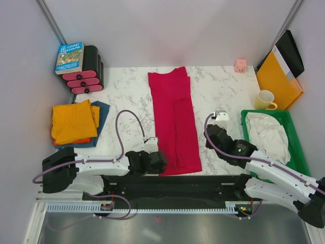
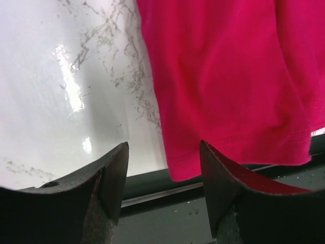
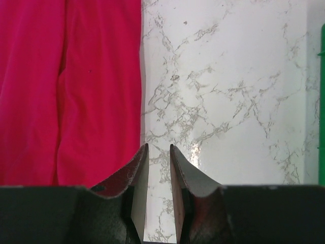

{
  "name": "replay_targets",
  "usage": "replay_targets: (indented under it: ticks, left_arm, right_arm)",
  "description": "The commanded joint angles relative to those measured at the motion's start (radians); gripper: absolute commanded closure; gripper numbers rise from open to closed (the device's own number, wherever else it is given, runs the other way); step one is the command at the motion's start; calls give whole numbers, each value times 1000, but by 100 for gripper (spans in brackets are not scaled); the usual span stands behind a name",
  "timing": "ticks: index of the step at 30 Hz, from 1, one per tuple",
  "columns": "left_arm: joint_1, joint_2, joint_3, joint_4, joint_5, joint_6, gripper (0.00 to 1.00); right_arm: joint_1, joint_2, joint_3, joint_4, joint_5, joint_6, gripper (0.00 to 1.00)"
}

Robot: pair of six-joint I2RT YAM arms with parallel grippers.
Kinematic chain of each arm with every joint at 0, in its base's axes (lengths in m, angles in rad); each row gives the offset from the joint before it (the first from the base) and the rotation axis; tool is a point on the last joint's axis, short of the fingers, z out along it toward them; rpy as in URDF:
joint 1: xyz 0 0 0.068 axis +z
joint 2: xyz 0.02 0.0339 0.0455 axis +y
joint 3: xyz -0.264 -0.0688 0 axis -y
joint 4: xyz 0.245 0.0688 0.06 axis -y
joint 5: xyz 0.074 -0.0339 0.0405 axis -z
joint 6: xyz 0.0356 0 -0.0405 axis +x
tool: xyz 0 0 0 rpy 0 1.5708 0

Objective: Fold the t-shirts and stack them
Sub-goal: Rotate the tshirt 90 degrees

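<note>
My left gripper [image 2: 163, 148] hangs low at the table's [image 1: 223, 86] near edge with its jaws apart and nothing pinched. The near left corner of the crimson t-shirt [image 1: 175, 122] lies in front of the gap. It sits a touch toward 1 o'clock from my fingertips, and its hem spills just over the edge. I take it I stand spread here because that overhanging corner is the easiest bit of cloth to get a finger under.

My right gripper [image 3: 158, 147] has its jaws drawn to a narrow slit with nothing in it and bare marble beneath. The shirt's right edge runs just beside it at 10 o'clock, not touching. Seen from above, this hand sits further up the shirt's right side than the left does, so it is not yet at the matching hem corner.

The crimson shirt is already narrowed into a long strip with its sides laid inward. It runs down the middle of the table from 12 o'clock to 6. What seems left is bringing the hem up toward the collar, which wants both near corners lifted together.

At 9 o'clock the orange t-shirt [image 1: 73, 122] rests folded on the dark blue t-shirt [image 1: 103, 109], the pile the crimson one should join. At 3 o'clock a green tray [image 1: 266, 112] holds a white cloth [image 1: 269, 134], well apart from my work.
</note>
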Motion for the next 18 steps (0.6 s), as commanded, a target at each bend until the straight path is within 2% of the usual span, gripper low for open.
replay_targets:
  ticks: [1,9,10,13,18]
  left_arm:
    - [-8,67,51,45,1,-53,39]
    - [-11,75,-6,44,43,-117,65]
    - [-11,75,-7,44,43,-115,78]
    - [-11,61,-10,39,37,-114,98]
    - [-11,32,-9,16,5,-91,98]
  right_arm:
    - [4,4,-16,30,-26,19,69]
    - [4,-7,-50,36,-74,47,69]
    - [4,-5,-56,36,-82,53,69]
    - [5,-5,-85,43,-131,88,69]
    - [15,-4,-156,99,-244,159,67]
